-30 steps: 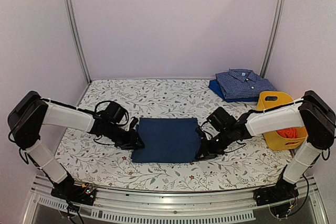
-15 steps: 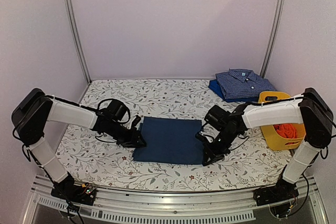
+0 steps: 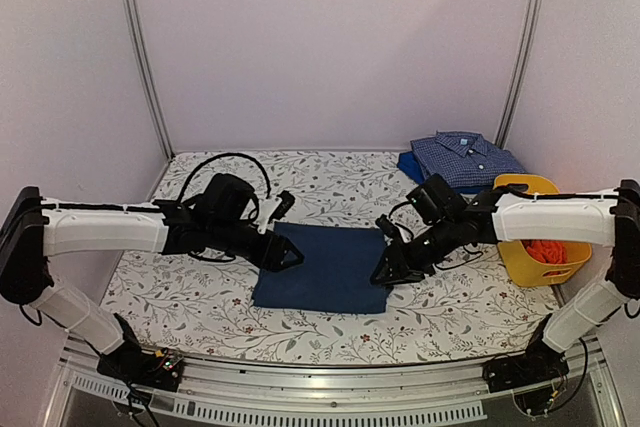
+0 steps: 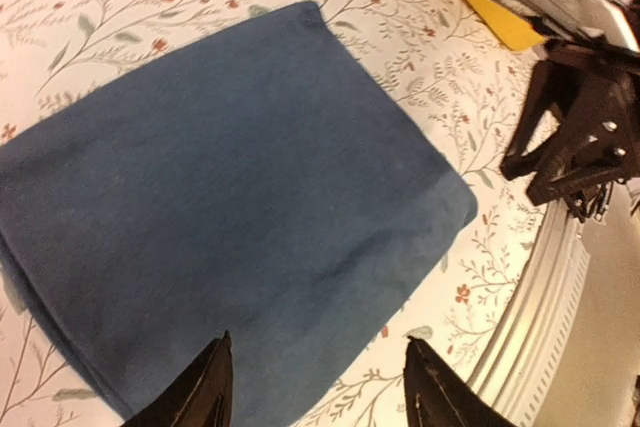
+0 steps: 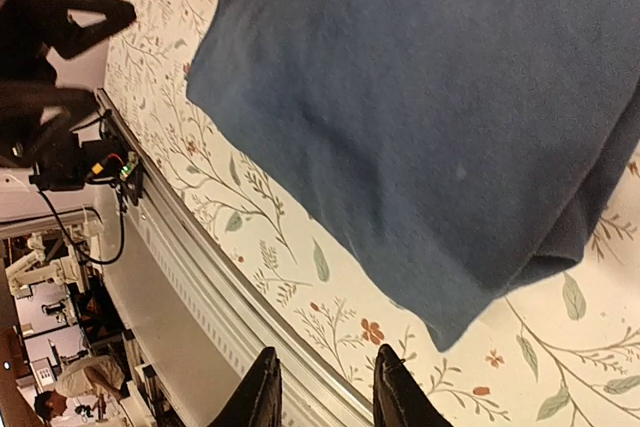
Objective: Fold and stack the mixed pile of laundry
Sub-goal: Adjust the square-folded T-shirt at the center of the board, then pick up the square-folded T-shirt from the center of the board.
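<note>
STEP (judged): move the folded piece to the stack | navy trousers (image 3: 322, 267) folded flat, mid-surface (image 3: 200, 307) | left gripper (image 3: 288, 257) open, empty, over trousers' left edge | right gripper (image 3: 382, 275) open, empty, at trousers' right edge | blue check shirt (image 3: 465, 159) folded, far right behind trousers | ADVICE: pinch all layers at both edges together, lift level.

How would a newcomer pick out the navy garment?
Find the floral table. Near its middle, between the left gripper and right gripper, lies the navy garment, folded into a flat rectangle. It is plain and dark, unlike the checked shirt and yellow basket far right.
</note>
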Motion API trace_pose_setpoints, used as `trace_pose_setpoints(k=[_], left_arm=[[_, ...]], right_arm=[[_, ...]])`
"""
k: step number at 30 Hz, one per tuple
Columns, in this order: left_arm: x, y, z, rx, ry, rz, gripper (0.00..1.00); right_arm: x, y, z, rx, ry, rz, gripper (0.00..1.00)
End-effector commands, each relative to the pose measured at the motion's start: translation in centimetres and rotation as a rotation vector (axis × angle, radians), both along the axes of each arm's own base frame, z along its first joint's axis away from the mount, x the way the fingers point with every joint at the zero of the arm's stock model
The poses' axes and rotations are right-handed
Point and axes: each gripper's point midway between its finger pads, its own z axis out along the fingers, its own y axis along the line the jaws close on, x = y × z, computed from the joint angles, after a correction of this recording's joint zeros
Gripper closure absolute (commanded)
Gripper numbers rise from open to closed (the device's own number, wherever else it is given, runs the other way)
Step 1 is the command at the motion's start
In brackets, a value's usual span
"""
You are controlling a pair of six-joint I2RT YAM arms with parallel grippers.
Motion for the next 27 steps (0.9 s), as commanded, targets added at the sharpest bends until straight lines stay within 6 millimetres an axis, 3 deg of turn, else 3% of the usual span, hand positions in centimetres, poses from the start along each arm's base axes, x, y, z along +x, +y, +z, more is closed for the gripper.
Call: trace_pose_setpoints(k=[1, 5, 10, 12, 16, 20, 27], left_arm=[[-1.0, -2.7, 2.3, -0.015, -0.236, -0.087, 0.41], [-2.1, -5.1, 2.7, -0.015, -0.348, -0.163, 0.4], [-3.8, -8.1, 1.0, 0.066, -0.421, -0.27, 0.4], [-4.9, -9.4, 0.5, 0.088, -0.452, -0.326, 0.4], [-7.1, -12.1, -1.0, 0.133, -0.513, -0.453, 0.4], [-8.7, -14.5, -2.7, 0.193, -0.583, -0.547, 0.41], [-10.5, -18.4, -5.0, 0.223, -0.617, -0.678, 0.47]], right_arm=[[1.3, 3.1, 1.0, 0.19, 0.037, -0.042, 0.69], [-0.1, 3.3, -2.0, 0.21, 0.138, -0.044, 0.71], [-2.6, 1.1, -6.6, 0.116, 0.235, -0.033, 0.71], [-3.2, 0.2, -7.5, 0.08, 0.251, -0.04, 0.71], [-3.4, -0.7, -6.1, 0.077, 0.232, -0.053, 0.7], [-3.0, -1.4, -2.3, 0.138, 0.165, -0.086, 0.62], [-2.5, -4.8, -1.1, 0.158, 0.135, -0.239, 0.51]])
